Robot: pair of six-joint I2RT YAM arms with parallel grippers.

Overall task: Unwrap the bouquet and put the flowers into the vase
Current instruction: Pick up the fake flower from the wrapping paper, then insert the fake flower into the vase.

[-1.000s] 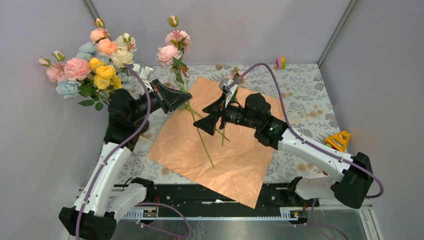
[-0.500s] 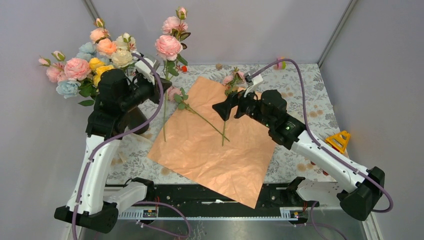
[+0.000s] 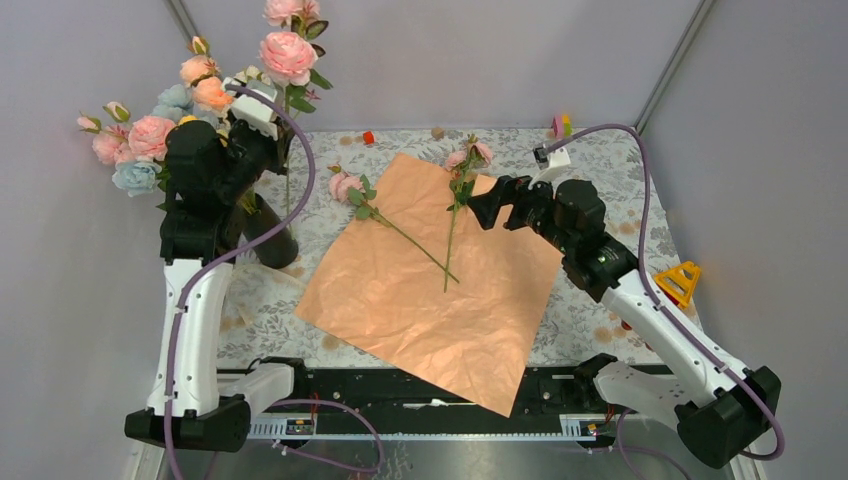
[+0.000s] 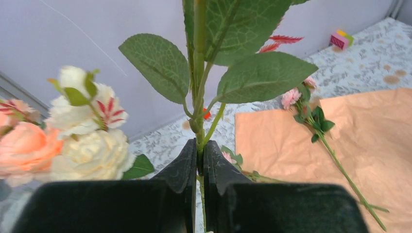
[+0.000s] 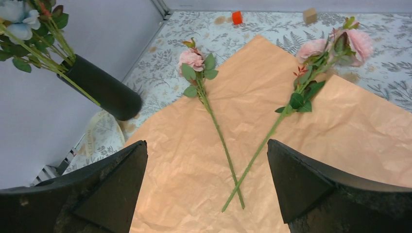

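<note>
The bouquet's peach-tan paper [image 3: 435,290] lies spread flat on the table. Two pink flowers lie crossed on it, one on the left [image 3: 347,186] [image 5: 190,59] and one on the right [image 3: 470,155] [image 5: 311,48]. My left gripper [image 3: 275,140] [image 4: 199,145] is shut on the green stem [image 4: 199,73] of a third pink rose [image 3: 288,55], held upright just right of the vase. The black vase [image 3: 268,232] [image 5: 99,90] leans at the left and holds several flowers [image 3: 150,135]. My right gripper [image 3: 485,205] [image 5: 206,143] hangs open and empty above the paper's right part.
Small toy blocks lie at the back: a red one [image 3: 368,138] [image 5: 237,17], a tan one [image 5: 309,15] and a pink-green one [image 3: 561,126] [image 4: 340,39]. A yellow triangular toy [image 3: 677,280] sits at the right edge. Grey walls close in the left, back and right.
My left gripper has carried the held pink rose further up and left to the vase. My right gripper has drawn back to the right and opened fully.
</note>
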